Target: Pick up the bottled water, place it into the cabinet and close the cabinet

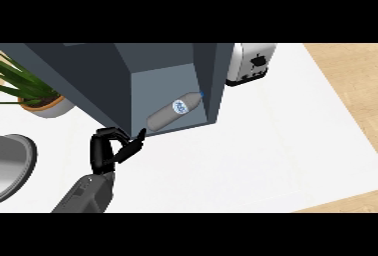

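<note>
The left hand (109,152) was seen at the lower left of the head view, raised on its grey forearm from the lower edge, with its fingers loosely spread and slightly bent and nothing held in them; one fingertip was placed just at the lower front corner of the cabinet (212,75). The white counter (244,160) was shown filling most of the view, bordered at the right and lower right by a light wooden floor (347,85). The bottled water (176,109) was found inside the open cabinet, laid on its side and tilted, its cap turned toward the upper right near the inner wall. A broad dark panel (74,75) was seen stretching from the cabinet's left side; whether it was the door or a side wall could not be told. A silver toaster (251,62) was set just behind the cabinet at the right, partly hidden by it. A potted plant (33,95) was placed at the left edge beside the panel, and a standing metal cylinder (13,162) was cut by the same edge below it. Open counter was left in front of the cabinet and to its right.
</note>
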Tool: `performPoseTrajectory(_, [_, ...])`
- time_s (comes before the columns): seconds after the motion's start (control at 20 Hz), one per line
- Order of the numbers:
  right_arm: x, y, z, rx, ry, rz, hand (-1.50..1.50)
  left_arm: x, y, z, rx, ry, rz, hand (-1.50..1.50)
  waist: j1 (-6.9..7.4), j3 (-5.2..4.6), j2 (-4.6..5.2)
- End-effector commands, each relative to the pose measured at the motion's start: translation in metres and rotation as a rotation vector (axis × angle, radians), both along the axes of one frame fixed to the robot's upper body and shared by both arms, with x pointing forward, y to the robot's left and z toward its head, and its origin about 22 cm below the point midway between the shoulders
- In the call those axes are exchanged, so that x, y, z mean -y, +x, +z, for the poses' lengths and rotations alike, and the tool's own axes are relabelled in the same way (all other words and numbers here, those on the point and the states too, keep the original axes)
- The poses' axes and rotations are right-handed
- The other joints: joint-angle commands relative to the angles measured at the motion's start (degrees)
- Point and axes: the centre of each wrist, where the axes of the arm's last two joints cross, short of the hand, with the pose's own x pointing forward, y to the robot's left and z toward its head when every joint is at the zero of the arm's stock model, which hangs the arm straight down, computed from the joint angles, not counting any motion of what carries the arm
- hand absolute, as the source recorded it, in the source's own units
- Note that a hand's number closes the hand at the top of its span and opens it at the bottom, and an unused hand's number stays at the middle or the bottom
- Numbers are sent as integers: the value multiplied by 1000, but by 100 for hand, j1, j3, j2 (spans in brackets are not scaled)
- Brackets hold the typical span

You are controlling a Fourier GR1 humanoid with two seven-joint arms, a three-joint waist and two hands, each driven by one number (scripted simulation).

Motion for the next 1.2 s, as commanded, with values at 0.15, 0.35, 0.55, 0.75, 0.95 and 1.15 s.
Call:
performPoseTrajectory(0.15, [-2, -2, 1, 3, -24, 7, -150, 89, 68, 82, 204, -142, -263, 150, 12, -75, -18])
performPoseTrajectory(0.35, [3, -3, 6, 10, -37, -1, -150, 109, 61, 76, 189, -190, -302, 150, 103, -77, -47])
performPoseTrajectory(0.55, [2, -7, 7, 4, -61, 1, -150, 111, 54, 67, 179, -221, -347, 150, 298, -76, -71])
performPoseTrajectory(0.75, [-8, -16, 10, -7, -75, 15, -150, 103, 57, 71, 156, -298, -405, 150, 423, -81, -117])
performPoseTrajectory(0.95, [-3, -23, 12, -21, -94, 18, 150, 110, 46, 63, 169, -379, -467, 150, 605, -69, -140])
performPoseTrajectory(1.15, [-12, -32, 17, -41, -107, 48, 150, 123, 32, 54, 148, -459, -578, 150, 857, -70, -136])
